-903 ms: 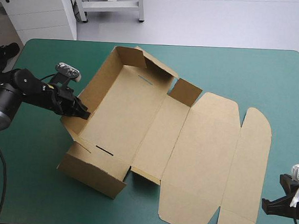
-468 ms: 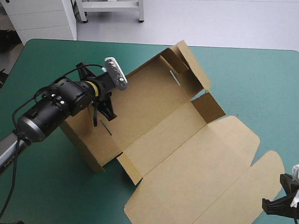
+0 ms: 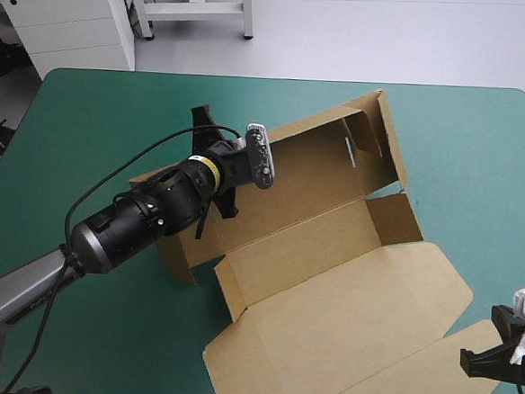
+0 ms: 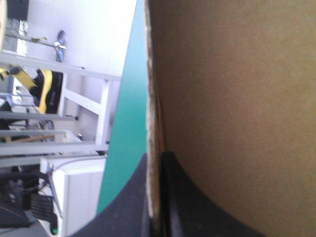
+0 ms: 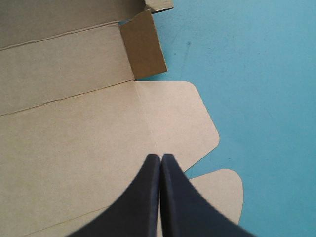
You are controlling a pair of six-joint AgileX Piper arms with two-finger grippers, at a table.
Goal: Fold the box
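Observation:
The brown box [image 3: 330, 256] lies mid-table as an open tray with raised walls, its lid flat toward the near right corner. My left gripper [image 3: 214, 213] is shut on the tray's far-left wall. In the left wrist view its black fingers [image 4: 157, 165] pinch the board's edge, and the brown box [image 4: 232, 108] fills the space beside them. My right gripper [image 3: 481, 364] hovers above the table's near right corner, just off the lid's edge. In the right wrist view the right gripper [image 5: 161, 158] is shut on nothing, pointing over the lid flap [image 5: 74, 143].
The teal-green cover [image 3: 465, 139] shows beyond the box toward the far right corner and along the left side [image 3: 68, 147]. The table's right edge runs close beside my right gripper. The left arm reaches in from the near left corner.
The left arm has swung toward the table's middle with the wall in its grip, turning the box clockwise, and the lid has swept toward the near right corner. The right gripper has stayed put.

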